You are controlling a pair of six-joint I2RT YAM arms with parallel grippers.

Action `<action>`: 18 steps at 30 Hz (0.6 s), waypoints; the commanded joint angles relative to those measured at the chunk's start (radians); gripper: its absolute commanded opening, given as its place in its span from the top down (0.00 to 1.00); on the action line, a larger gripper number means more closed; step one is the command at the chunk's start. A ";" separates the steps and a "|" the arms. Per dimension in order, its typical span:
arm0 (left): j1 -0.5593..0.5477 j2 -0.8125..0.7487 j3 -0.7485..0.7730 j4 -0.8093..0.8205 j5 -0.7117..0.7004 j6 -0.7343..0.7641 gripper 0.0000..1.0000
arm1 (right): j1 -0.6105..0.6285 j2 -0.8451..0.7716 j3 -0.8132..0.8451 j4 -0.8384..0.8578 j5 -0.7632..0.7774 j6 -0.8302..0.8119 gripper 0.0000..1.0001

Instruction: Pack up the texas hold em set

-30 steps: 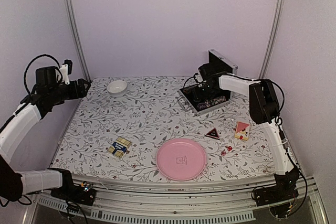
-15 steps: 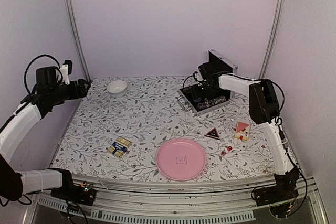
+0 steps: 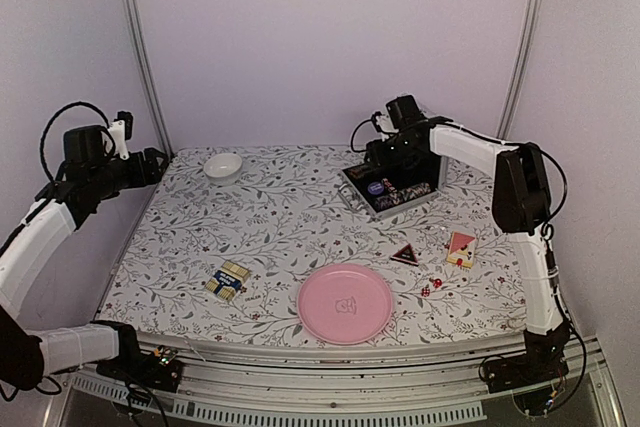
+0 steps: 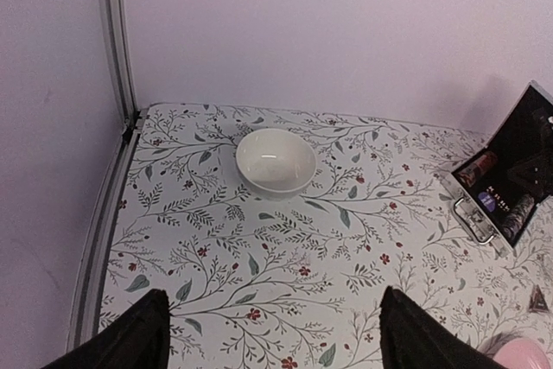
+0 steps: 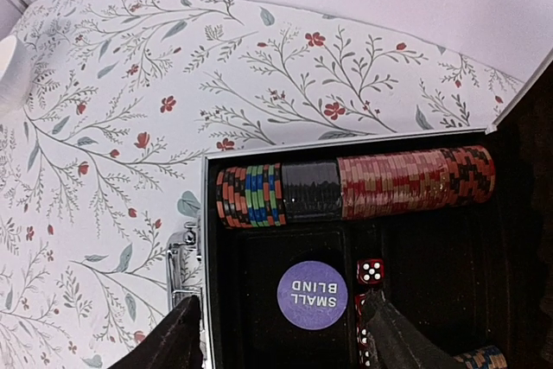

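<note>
The silver case stands open at the table's back right, lid up. Its black lining holds a row of poker chips, a purple "SMALL BLIND" button and red dice. My right gripper hovers just above the case, open and empty, its fingers either side of the button. Out on the table lie a blue card deck, a red card deck, a black triangular piece and loose red dice. My left gripper hangs open over the far left corner.
A white bowl sits at the back left, ahead of the left gripper. A pink plate lies near the front middle. Walls close in the back and both sides.
My right gripper has lifted up and back out of the case with its jaws wider, and the purple button now shows lying inside. The left arm has barely shifted.
</note>
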 commanded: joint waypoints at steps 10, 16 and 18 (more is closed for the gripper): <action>0.009 0.000 -0.009 0.018 -0.006 0.012 0.16 | -0.010 0.056 -0.017 0.019 0.030 0.048 0.48; 0.010 0.009 -0.006 0.016 0.003 0.011 0.16 | -0.021 0.097 -0.017 0.018 0.034 0.060 0.57; 0.009 0.009 -0.006 0.016 0.003 0.011 0.16 | -0.022 0.103 -0.018 0.019 0.039 0.060 0.59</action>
